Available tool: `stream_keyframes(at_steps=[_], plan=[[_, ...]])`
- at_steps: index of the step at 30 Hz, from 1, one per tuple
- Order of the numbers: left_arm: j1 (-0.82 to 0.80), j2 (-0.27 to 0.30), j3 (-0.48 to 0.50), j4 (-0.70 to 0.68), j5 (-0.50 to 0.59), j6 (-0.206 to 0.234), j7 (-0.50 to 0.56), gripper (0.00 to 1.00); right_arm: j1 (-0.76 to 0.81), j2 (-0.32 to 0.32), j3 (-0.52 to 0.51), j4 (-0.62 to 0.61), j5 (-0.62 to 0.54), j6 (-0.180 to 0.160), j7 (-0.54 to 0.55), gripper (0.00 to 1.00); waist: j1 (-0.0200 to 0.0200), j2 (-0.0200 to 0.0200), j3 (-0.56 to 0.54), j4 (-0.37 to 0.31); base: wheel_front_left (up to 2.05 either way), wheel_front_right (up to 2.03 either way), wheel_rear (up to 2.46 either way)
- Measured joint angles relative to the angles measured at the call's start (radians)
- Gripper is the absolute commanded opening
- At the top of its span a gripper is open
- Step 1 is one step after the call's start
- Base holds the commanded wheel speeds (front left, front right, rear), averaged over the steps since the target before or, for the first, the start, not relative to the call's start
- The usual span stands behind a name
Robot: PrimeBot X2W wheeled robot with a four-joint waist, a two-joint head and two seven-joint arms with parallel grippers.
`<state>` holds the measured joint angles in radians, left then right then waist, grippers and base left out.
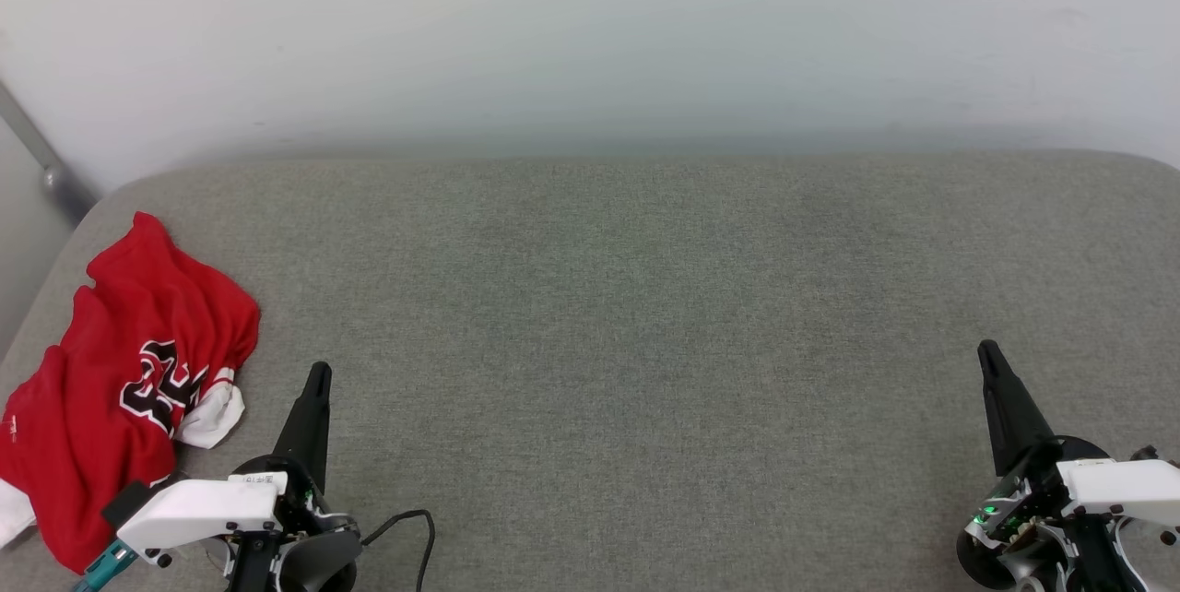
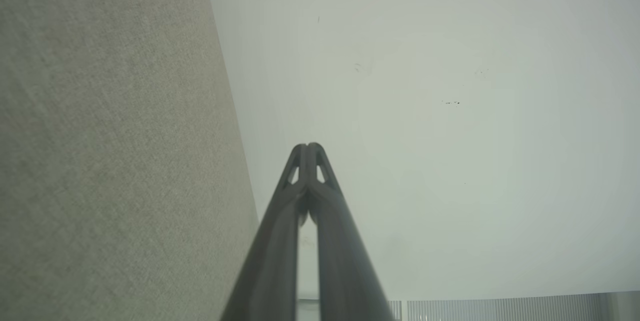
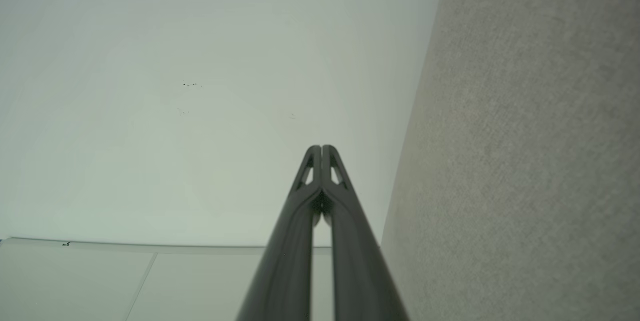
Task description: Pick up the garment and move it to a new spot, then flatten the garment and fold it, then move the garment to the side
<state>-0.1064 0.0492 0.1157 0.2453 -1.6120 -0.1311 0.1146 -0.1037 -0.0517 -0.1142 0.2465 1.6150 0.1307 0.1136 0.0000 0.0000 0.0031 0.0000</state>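
Lying crumpled, red garment (image 1: 111,371), black-white lettering

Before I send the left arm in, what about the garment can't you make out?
Head view: the garment is crumpled; its own folds hide most of the black lettering.
Head view: its lower left is cut off by the picture's edge.
Head view: the white wrist behind the left gripper covers part of its near edge.

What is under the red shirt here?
The red shirt lies crumpled on the grey fabric surface, which shows around it. A white sleeve pokes out beneath its red folds. Anything else under the heap is covered.
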Motion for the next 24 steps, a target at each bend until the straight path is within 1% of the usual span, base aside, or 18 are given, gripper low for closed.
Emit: stream_keyframes(at_steps=[22, 23, 24], plan=[[0.000, 0.000, 0.000, 0.000, 0.000, 0.000, 0.000, 0.00, 0.000, 0.000, 0.000, 0.000, 0.000, 0.000, 0.000, 0.00, 0.0000, 0.0000, 0.000, 0.000, 0.00, 0.00, 0.00], [0.002, 0.000, -0.001, 0.004, 0.000, 0.000, 0.000, 1.00, 0.002, 0.000, 0.000, 0.004, 0.000, 0.000, 0.000, 1.00, 0.0000, 0.0000, 0.000, 0.000, 0.00, 0.00, 0.00], [0.008, -0.001, -0.001, 0.012, 0.000, 0.000, 0.000, 1.00, 0.009, 0.001, 0.001, 0.012, 0.000, 0.000, 0.000, 1.00, 0.0000, 0.0000, 0.000, 0.000, 0.00, 0.00, 0.00]])
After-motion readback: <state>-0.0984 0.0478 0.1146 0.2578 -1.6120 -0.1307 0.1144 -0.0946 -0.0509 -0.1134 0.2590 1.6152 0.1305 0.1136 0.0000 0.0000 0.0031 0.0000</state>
